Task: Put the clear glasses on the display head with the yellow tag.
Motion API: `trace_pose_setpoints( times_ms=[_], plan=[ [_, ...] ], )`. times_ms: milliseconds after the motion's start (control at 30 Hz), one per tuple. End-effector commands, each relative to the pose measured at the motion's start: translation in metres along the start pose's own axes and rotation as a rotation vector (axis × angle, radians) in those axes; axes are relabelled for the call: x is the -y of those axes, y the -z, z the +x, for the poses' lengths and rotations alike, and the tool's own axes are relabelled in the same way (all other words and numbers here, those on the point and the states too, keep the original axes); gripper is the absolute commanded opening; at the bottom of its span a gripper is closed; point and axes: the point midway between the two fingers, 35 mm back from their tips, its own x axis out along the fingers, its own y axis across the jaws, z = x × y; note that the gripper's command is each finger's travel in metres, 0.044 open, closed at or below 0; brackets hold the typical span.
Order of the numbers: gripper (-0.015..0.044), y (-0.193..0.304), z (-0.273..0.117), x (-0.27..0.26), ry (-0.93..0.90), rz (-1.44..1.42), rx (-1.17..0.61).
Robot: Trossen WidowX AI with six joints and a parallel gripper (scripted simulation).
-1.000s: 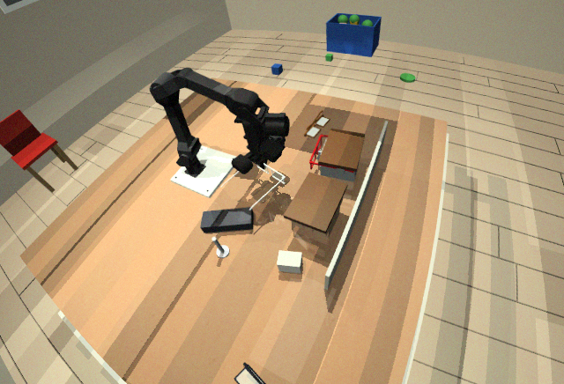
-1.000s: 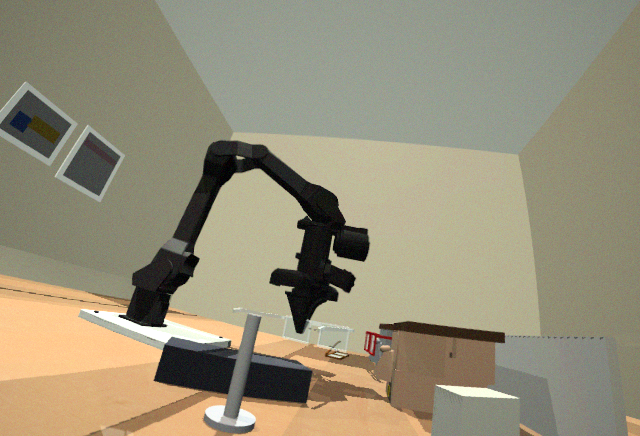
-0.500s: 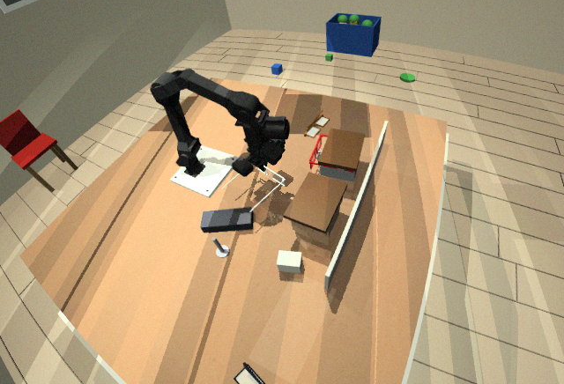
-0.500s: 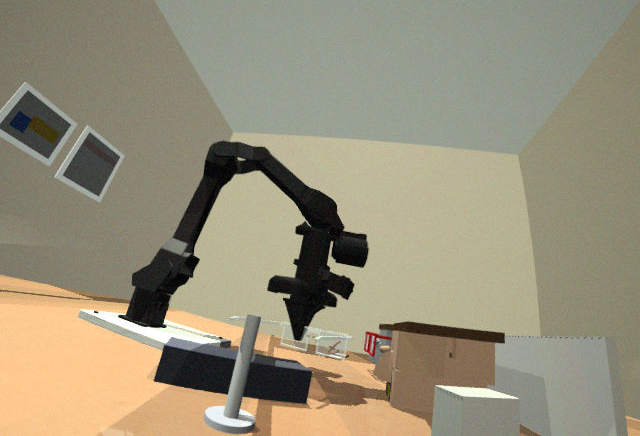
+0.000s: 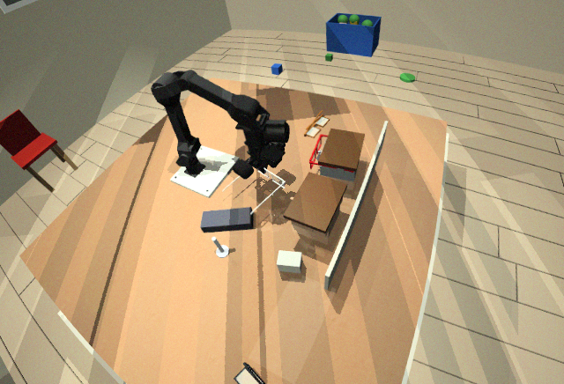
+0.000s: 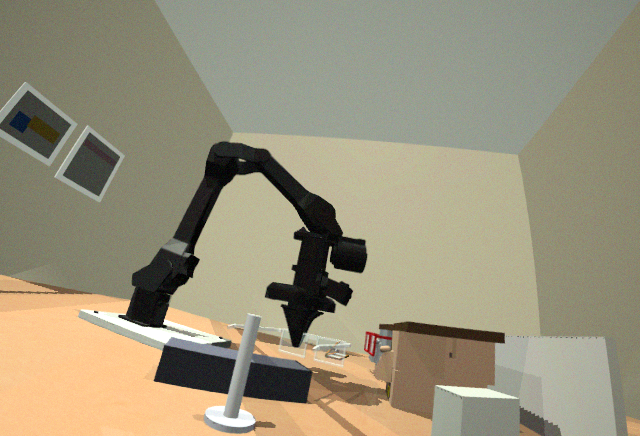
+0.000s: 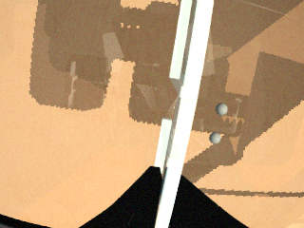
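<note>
My gripper [image 5: 263,170] [image 6: 296,345] [image 7: 160,177] points down, shut on the clear glasses [image 5: 267,198] [image 6: 331,346] [image 7: 191,90] at the front frame near the bridge. The glasses hang above the table, temples spread back toward the arm's base. The tan head [image 6: 439,369] [image 5: 315,201] with a brown top stands beyond them; its yellow tag [image 6: 388,390] shows low on its front. The lenses are short of its face, apart from it. The other head, grey with a brown top [image 5: 342,148], wears red glasses [image 5: 311,159] [image 6: 367,343].
A dark box [image 5: 226,219] [image 6: 201,366] lies near one temple. A peg stand [image 5: 221,250] [image 6: 238,369] and a pale block [image 5: 289,261] [image 6: 475,410] stand nearer the camera. A low pale wall [image 5: 357,204] runs behind the heads. Orange glasses [image 5: 314,123] lie past the red-glasses head.
</note>
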Motion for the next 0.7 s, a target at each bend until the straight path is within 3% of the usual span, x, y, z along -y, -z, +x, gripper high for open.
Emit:
trace_pose_setpoints(
  times_ms=[0,667],
  plan=[
    [0.0,0.001,0.006,0.002,0.009,-0.005,-0.004],
    [0.0,0.003,0.021,0.003,0.009,-0.005,-0.004]
  ],
)
